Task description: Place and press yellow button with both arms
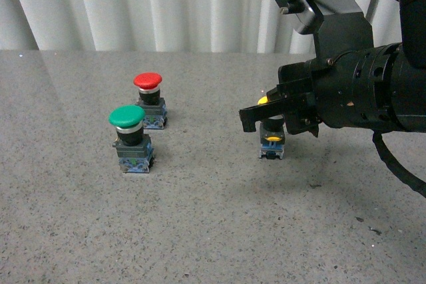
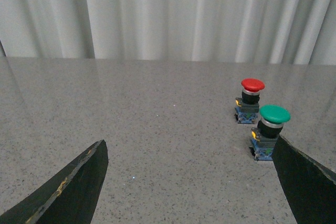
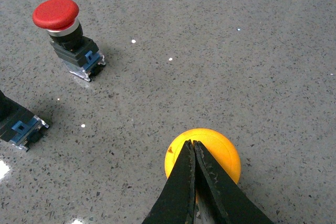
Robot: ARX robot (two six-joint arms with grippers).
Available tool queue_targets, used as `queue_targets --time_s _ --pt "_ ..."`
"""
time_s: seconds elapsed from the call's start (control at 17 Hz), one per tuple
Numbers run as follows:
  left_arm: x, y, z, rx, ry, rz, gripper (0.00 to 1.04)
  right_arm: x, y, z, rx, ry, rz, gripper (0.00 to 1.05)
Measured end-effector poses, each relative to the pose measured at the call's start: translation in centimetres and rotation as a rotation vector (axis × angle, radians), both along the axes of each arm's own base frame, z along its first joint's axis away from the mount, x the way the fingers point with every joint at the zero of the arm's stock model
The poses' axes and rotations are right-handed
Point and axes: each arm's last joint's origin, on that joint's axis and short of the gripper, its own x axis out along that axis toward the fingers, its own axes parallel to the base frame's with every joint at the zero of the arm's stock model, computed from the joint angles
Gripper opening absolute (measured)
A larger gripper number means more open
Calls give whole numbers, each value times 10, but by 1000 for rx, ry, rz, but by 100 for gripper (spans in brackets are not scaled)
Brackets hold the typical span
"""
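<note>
1. The yellow button [image 1: 272, 139] stands upright on the counter [image 1: 213, 231], right of the green button [image 1: 128, 119].
2. The right tool [image 3: 193, 153], fingers together, sits atop its cap, seemingly pressing.
3. The left tool [image 2: 189, 182] is spread, holding nothing; next, it likely steadies the base.

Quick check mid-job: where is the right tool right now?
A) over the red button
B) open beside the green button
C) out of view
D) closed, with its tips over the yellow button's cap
D: in the right wrist view the right tool has its fingers pressed together over the cap of the yellow button.
</note>
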Motion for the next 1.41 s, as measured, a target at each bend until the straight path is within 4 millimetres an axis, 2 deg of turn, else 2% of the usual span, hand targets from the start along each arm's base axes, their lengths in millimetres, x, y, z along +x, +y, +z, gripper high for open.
queue_targets --time_s 0.35,0.53,0.71,0.76,0.88,1.41 --pt "0 0 0 0 0 0 98 0 0 -1 -12 -2 14 2" --pt "0 0 0 0 0 0 98 -5 -1 18 78 -28 18 2" --pt "0 0 0 0 0 0 98 -25 -2 78 249 -187 59 2" --pt "0 0 0 0 0 0 98 -43 -5 97 319 -237 100 2" --pt "0 0 0 0 0 0 98 -76 -18 100 401 -234 110 2" --pt "0 0 0 0 0 0 98 -111 -47 114 503 -280 57 2"
